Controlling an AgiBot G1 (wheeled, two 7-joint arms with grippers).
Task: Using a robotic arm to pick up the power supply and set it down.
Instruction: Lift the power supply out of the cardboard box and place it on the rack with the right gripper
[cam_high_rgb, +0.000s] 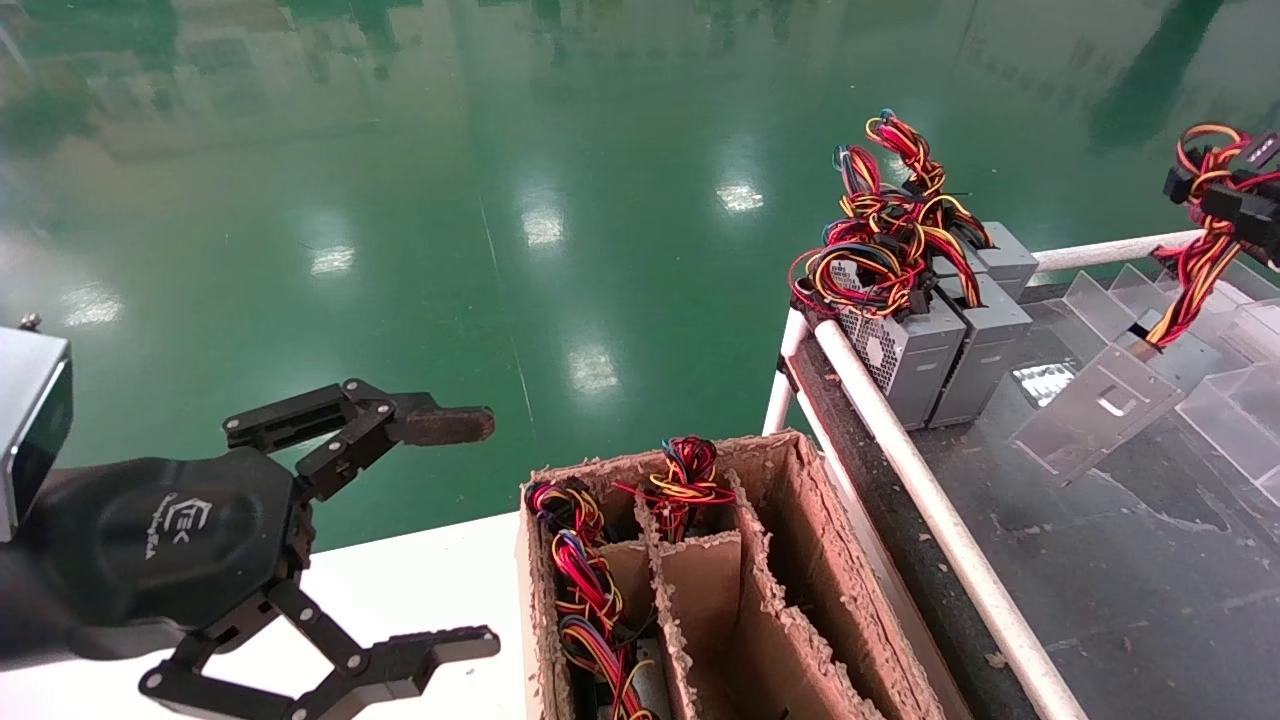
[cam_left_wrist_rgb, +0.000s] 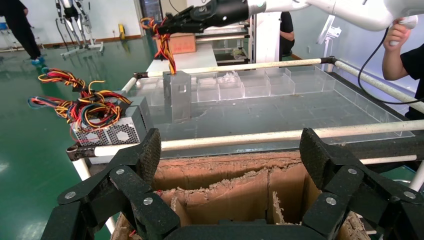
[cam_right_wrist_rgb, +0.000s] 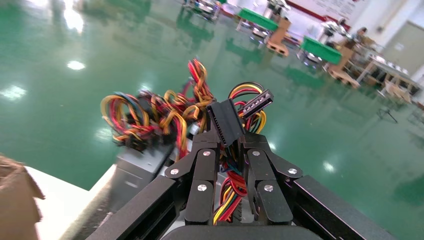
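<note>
The right gripper is cut off by the head view's right edge, so only its wire bundle shows there. The cardboard box runs off the lower edge, its compartments' depths hidden. In the right wrist view the power supply stacked at the bench corner is blurred.

the slim grey metal power supply trails red, orange and yellow wires. the black linkage left gripper bears a white logo and a brownish, seemingly worn fingertip pad. the brown cardboard box sits over a glossy green floor.
</note>
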